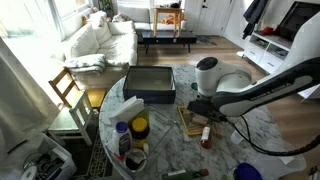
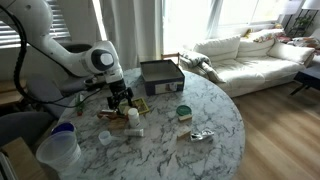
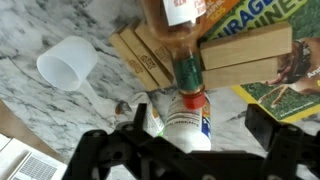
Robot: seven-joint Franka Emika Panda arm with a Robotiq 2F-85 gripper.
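1. The dark box (image 1: 150, 83) stands on the round marble counter (image 2: 215, 110) and serves as the landmark here.
2. The end effector (image 3: 190, 150) hangs over the counter a little way off one short side of the box. Its fingers (image 3: 100, 150) are spread wide and hold nothing.
3. A brown bottle (image 3: 180, 45) with a red cap and a green neck band lies on its side just beyond the box's short side, right under the end effector. In the wrist view its cap points towards the gap between the fingers, but the fingers do not touch it.
4. A white bottle (image 3: 185, 128) stands next to the red cap, farther from the box than the brown bottle. In the wrist view it shows between the two fingers.
5. Wooden blocks (image 3: 145, 55) lie on both sides of the brown bottle's neck, close against it, in the same patch beside the box.
6. A book (image 3: 285, 85) with a green and yellow cover lies flat under some of the blocks, near that side of the box.
7. A white scoop (image 3: 68, 62) lies on the marble near the blocks and clear of them.
8. A clear plastic jug (image 2: 58, 148) stands well apart from the box, near the counter's rim.
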